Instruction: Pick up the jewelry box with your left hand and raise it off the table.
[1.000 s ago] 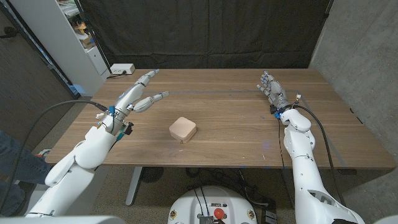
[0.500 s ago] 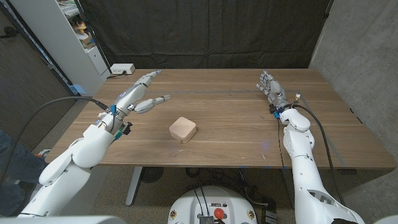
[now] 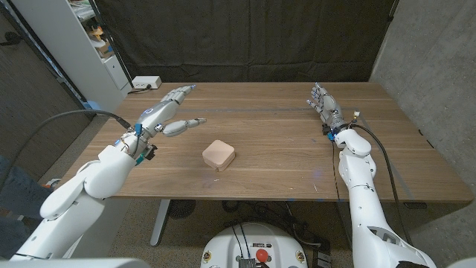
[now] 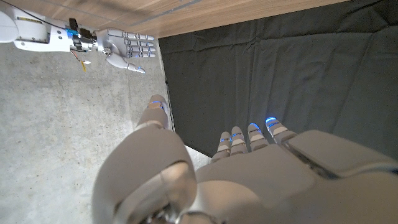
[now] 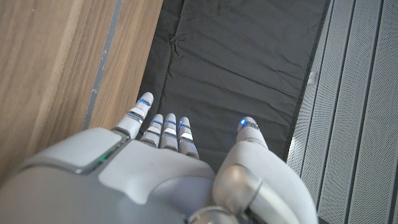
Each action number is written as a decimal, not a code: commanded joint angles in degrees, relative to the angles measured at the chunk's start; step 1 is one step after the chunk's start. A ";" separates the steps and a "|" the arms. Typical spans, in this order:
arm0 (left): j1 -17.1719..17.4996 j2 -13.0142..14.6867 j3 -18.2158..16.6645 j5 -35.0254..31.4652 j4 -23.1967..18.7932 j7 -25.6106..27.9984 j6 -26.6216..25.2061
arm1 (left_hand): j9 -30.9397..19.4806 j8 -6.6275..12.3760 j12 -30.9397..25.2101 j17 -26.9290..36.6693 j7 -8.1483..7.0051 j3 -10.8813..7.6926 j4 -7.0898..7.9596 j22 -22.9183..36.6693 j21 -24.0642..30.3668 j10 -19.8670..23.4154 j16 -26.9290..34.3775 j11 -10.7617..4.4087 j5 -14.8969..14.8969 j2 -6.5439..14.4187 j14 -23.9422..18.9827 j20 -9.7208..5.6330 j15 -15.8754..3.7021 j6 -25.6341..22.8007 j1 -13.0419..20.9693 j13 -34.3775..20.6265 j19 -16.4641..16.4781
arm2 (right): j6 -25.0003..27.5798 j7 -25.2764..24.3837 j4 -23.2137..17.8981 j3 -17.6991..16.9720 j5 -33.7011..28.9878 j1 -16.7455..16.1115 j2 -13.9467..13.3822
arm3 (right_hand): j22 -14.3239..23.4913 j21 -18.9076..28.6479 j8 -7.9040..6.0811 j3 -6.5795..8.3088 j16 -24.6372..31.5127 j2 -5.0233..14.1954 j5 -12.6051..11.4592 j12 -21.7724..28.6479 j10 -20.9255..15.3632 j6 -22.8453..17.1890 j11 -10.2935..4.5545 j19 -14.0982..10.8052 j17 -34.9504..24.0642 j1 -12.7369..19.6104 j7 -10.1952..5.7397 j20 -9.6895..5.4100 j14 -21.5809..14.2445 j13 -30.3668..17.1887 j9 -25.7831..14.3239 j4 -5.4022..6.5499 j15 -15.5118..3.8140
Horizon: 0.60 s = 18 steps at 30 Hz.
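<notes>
Head view, box: jewelry box (image 3: 219, 155) sits on bench (image 3: 282, 164), near front edge, centre-left.
Left robot hand (image 3: 169, 112): over bench, behind box & toward robot's left, apart from it; fingers spread, holding nothing.
Right robot hand (image 3: 323, 105): far right of bench, well apart from box, fingers apart, nothing held.
Back: white unit (image 3: 146, 83) at far left corner.

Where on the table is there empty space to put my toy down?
There is lots of bare wood between the jewelry box and the right robot hand, and more behind the box toward the black curtain. The front right corner of the table is bare too. It is busier on the left, where the left robot hand reaches out near the box.
</notes>
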<state>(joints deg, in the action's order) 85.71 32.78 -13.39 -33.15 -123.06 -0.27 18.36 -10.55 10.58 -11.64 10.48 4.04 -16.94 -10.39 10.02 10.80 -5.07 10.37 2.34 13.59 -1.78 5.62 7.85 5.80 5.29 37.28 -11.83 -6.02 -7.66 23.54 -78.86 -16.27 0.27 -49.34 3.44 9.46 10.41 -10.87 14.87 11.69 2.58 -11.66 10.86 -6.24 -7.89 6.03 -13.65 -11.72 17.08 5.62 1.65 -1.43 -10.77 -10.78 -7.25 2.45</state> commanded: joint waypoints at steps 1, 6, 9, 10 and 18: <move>0.38 1.71 0.00 -4.27 -2.07 -1.02 -2.40 | -0.14 0.07 -0.13 0.14 0.09 0.06 0.25 0.15 0.43 -0.43 0.22 0.11 0.47 -0.33 0.50 0.96 -0.16 0.90 0.78 -0.17 0.25 | 0.47 -0.37 -0.50 0.20 -0.21 0.22 0.17 | 0.22 0.34 -0.39 -0.14 0.12 -0.06 -0.38 0.38 0.11 -0.10 0.02 -0.28 -0.20 0.74 -0.34 0.18 -0.06 -0.19 -0.14 -0.03 0.69; 0.74 2.41 0.02 -6.39 -3.12 -1.31 -3.45 | -0.20 0.32 -0.33 0.16 0.62 0.13 0.38 0.19 0.58 -0.38 0.38 0.55 0.69 -0.85 0.34 1.31 -0.06 0.79 1.41 -0.26 0.63 | 0.00 -0.25 -0.10 0.30 -0.29 0.31 0.08 | 0.23 0.34 -0.39 -0.13 0.09 -0.04 -0.39 0.38 0.11 -0.10 0.02 -0.25 -0.19 0.79 -0.34 0.19 -0.01 -0.19 -0.14 -0.05 0.75; 0.99 2.79 0.02 -7.75 -3.80 -1.41 -4.07 | -0.25 0.54 -0.46 0.17 0.66 0.18 0.51 0.23 0.70 -0.43 0.44 0.51 0.89 -1.25 0.34 2.55 -0.06 0.58 1.92 -0.34 0.96 | -0.01 -0.40 -0.09 0.37 -0.43 0.29 0.06 | 0.23 0.34 -0.38 -0.16 0.12 -0.02 -0.38 0.38 0.12 -0.09 0.05 -0.24 -0.21 0.71 -0.35 0.22 -0.02 -0.19 -0.14 0.00 0.71; 1.02 2.96 0.02 -7.96 -4.01 -1.67 -4.31 | -0.26 0.69 -0.52 0.18 0.55 0.19 0.55 0.25 0.75 -0.40 0.48 0.54 0.94 -1.36 0.26 2.88 -0.06 0.26 2.06 -0.36 1.10 | 0.43 -0.63 -0.32 0.31 -0.39 0.25 0.23 | 0.23 0.34 -0.38 -0.17 0.12 -0.04 -0.38 0.38 0.12 -0.10 0.05 -0.25 -0.21 0.72 -0.37 0.20 -0.04 -0.19 -0.14 -0.01 0.74; 1.27 3.52 0.14 -9.67 -4.81 -1.65 -5.37 | -0.38 1.81 -1.52 0.21 0.68 0.35 0.90 0.32 0.81 1.53 0.89 0.20 1.36 -2.05 -0.77 2.78 -0.19 -2.73 2.80 -0.56 1.42 | 0.63 -0.57 -0.94 0.30 -0.48 -0.20 0.14 | 0.23 0.35 -0.38 -0.17 0.11 -0.04 -0.39 0.37 0.15 -0.08 -0.02 -0.23 -0.19 0.80 -0.39 0.26 -0.04 -0.19 -0.14 -0.05 0.76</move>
<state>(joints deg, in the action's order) 86.58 35.36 -13.42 -38.76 -126.51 -1.42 15.34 -10.81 11.89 -12.58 10.55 4.52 -16.42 -9.88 10.01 11.25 -4.26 10.62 2.64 14.47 -3.86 5.48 10.28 5.66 3.48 39.35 -12.15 -4.64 -7.38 23.08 -79.12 -16.04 -0.04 -49.14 3.54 9.46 10.41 -10.87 14.87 11.69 2.42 -11.66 10.86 -6.24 -7.89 6.03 -13.65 -11.71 17.24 5.62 1.64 -1.36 -10.77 -10.77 -7.25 2.79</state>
